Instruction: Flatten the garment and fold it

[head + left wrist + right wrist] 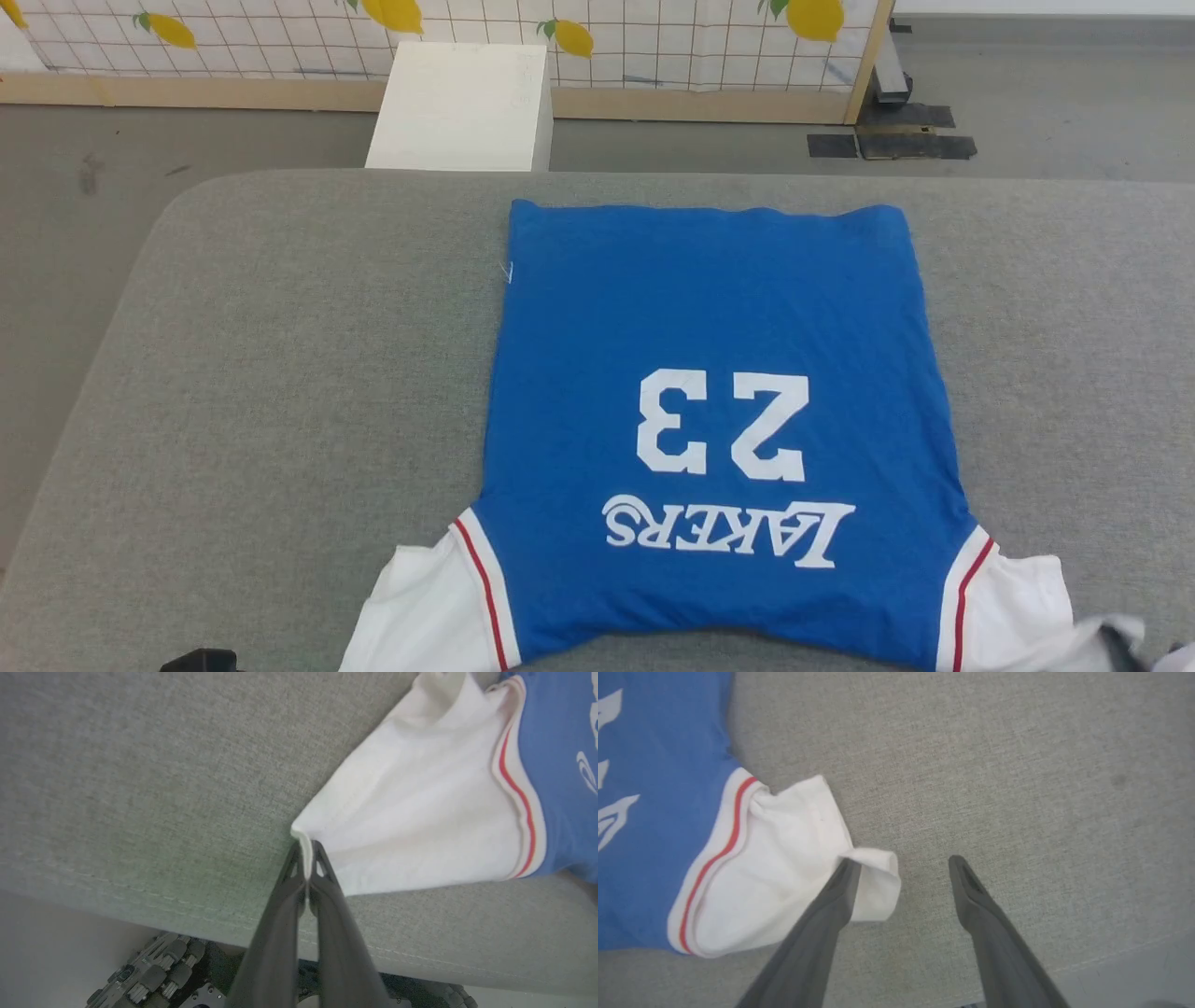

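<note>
Nearest us, left gripper [307, 858] clamps the white left sleeve [420, 826] at its corner. Rightward of it, the royal-blue knit T-shirt [719, 308] lies flat on the grey fabric table [280, 373], long axis running away from both grippers. On the right gripper [903, 860] the jaws stand spread, with the white right sleeve [784, 882] at its inner finger. We judge a regrasp there comes next.
</note>
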